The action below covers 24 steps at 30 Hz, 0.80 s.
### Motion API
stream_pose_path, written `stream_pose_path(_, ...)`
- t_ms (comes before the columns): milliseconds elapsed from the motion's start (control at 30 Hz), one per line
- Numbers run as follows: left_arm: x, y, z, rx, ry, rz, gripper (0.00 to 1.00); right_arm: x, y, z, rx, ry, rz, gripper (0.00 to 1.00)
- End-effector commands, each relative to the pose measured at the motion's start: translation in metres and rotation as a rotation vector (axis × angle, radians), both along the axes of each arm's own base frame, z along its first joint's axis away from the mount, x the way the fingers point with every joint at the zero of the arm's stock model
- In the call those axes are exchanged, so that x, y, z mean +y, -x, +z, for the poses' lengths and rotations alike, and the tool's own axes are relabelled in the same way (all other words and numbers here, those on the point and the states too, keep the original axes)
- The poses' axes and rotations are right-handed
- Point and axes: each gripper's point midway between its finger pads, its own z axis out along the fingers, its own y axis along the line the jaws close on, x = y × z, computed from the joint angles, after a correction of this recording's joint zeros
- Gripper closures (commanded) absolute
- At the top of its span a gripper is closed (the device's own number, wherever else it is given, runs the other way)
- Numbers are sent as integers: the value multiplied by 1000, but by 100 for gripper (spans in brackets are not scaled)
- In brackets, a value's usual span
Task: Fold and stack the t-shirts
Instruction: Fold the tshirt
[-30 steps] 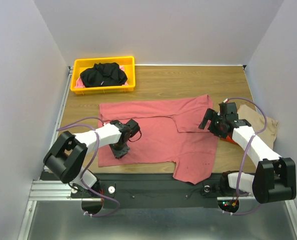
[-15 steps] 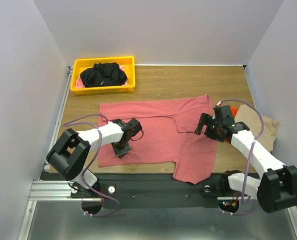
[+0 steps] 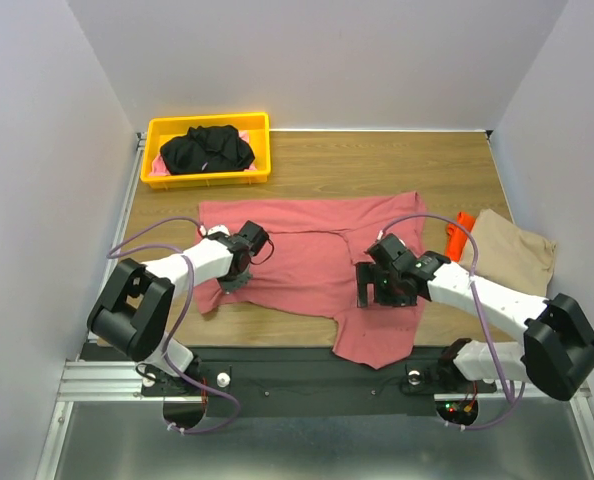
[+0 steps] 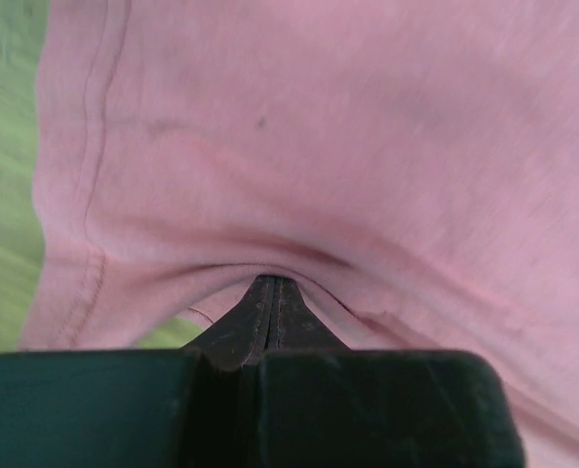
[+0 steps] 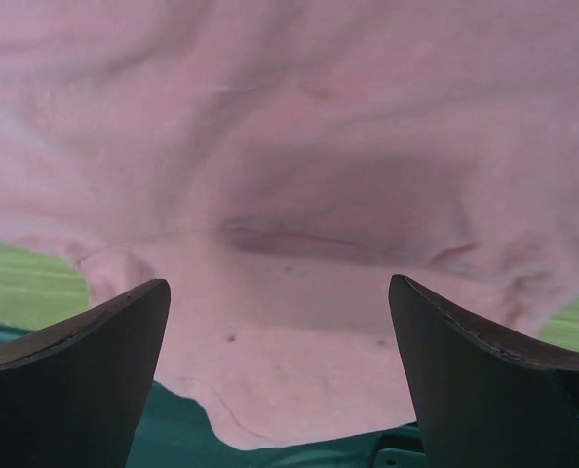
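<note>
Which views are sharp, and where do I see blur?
Top view: sharp, evenly lit, no glare. Left wrist: red shirt fairly crisp, left edge blurred green. Right wrist: shirt softer, green corners smeared, fingers dark.

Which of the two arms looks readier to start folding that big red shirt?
Probably the left. The left tool is shut, pinching the red shirt near its left edge; the right tool hangs open over the shirt's lower part, gripping nothing.
</note>
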Motion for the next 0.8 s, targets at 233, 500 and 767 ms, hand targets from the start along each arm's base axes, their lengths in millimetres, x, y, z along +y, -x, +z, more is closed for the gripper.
stream_pose_path(233,-9,-7,39,-101,104,-111,50,3,-110,78,-345,115,-228,0)
stream_pose_path(500,-21,-60,108,-402,195,-125,2,1,-179,58,-297,108,-267,0)
stream_pose_path(767,-12,-178,118,-621,200,-109,1,-36,-243,-1,-195,100,-311,0)
